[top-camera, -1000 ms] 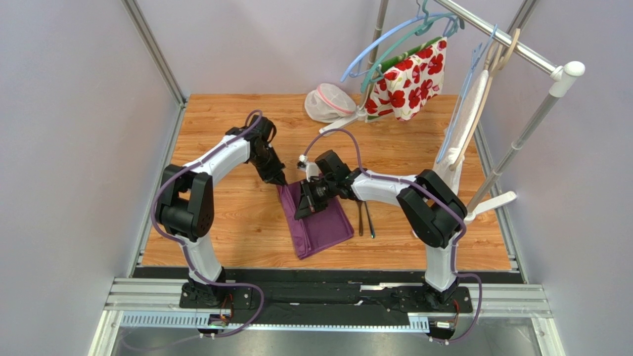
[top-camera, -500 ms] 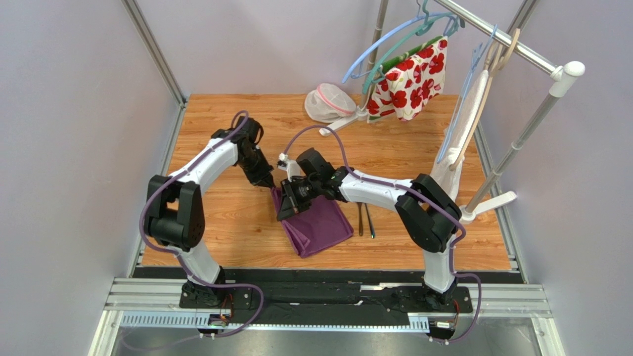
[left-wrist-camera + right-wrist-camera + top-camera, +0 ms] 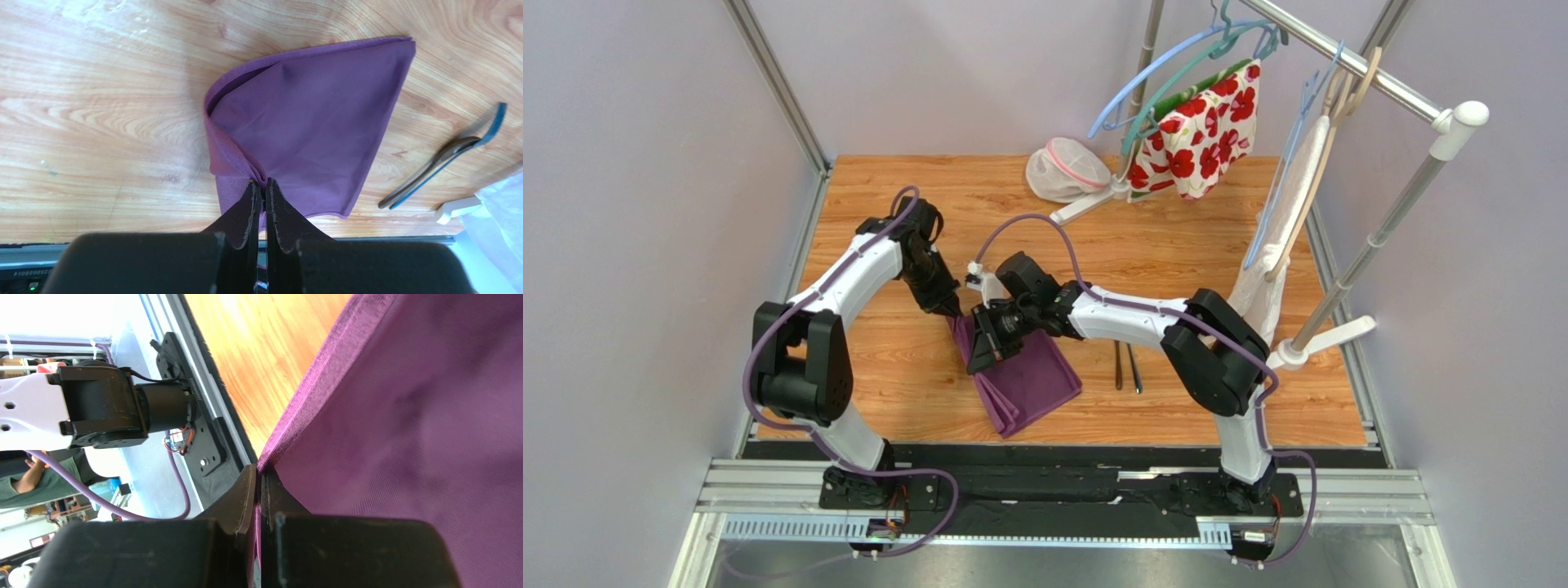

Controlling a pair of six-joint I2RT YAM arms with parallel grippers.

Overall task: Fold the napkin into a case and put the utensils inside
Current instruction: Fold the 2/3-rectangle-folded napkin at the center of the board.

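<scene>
Between the fingertips of the left gripper point(image 3: 261, 185), a bunched corner of the napkin point(image 3: 319, 135) is pinched. The jaws are clenched on it, with only the cloth's thickness between them. From that pinch the plum cloth fans out in two layers. The upper layer curls open along the side next to the gripper, and the rest spreads down onto the wood.

The right gripper point(image 3: 259, 474) is likewise clamped on the napkin, its jaws closed over the cloth's edge. In its wrist view the hem runs up and away from the fingertips, and the fabric fills about the right half of the frame. From above, the two grippers sit close together at the napkin's far-left corner, the left one just beyond the right. Both arms reach in toward the middle of the bench point(image 3: 891, 368).

The napkin lies a little left of the bench's centre, closer to the near edge than the far one. It is skewed, so its long side runs from the held corner toward the near edge.

The utensils point(image 3: 1125, 365) lie side by side to the right of the napkin, apart from it and nearer the right edge. Their length runs from near to far.

At the far edge a white mesh pouch point(image 3: 1063, 169) rests on the wood. Beside it a flowered cloth point(image 3: 1195, 132) hangs with some hangers point(image 3: 1161, 74) from a rail point(image 3: 1369, 67) over the far-right corner.
</scene>
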